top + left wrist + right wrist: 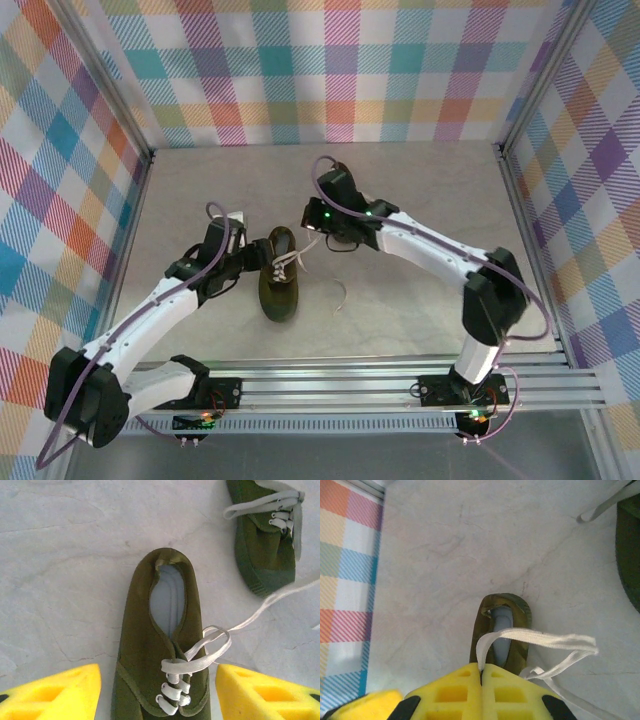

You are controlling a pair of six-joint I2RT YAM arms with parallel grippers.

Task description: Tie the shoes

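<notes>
Pale table point(430, 200) boxed in by plaid walls point(330, 70), with bare surface left, right and beyond. Both arms reach inward. Left gripper point(157, 667), fingers spread wide, straddles the laced front of the near shoe point(145, 655). Right gripper point(481, 669), fingers pressed together, pinches a cream lace loop point(540, 641) between the two shoes.

There are two shoes: the near-left shoe point(278, 295) and the far-right shoe point(260, 550). Each has one lace, the near lace point(200, 660) and the far lace point(540, 640), so two in all. There are two arms, the left arm point(150, 320) and the right arm point(430, 245). There are two grippers, the left gripper point(157, 687) and the right gripper point(482, 672), with four yellow fingers point(55, 695) in total. There is one table point(420, 170) and three checked walls point(330, 70).
</notes>
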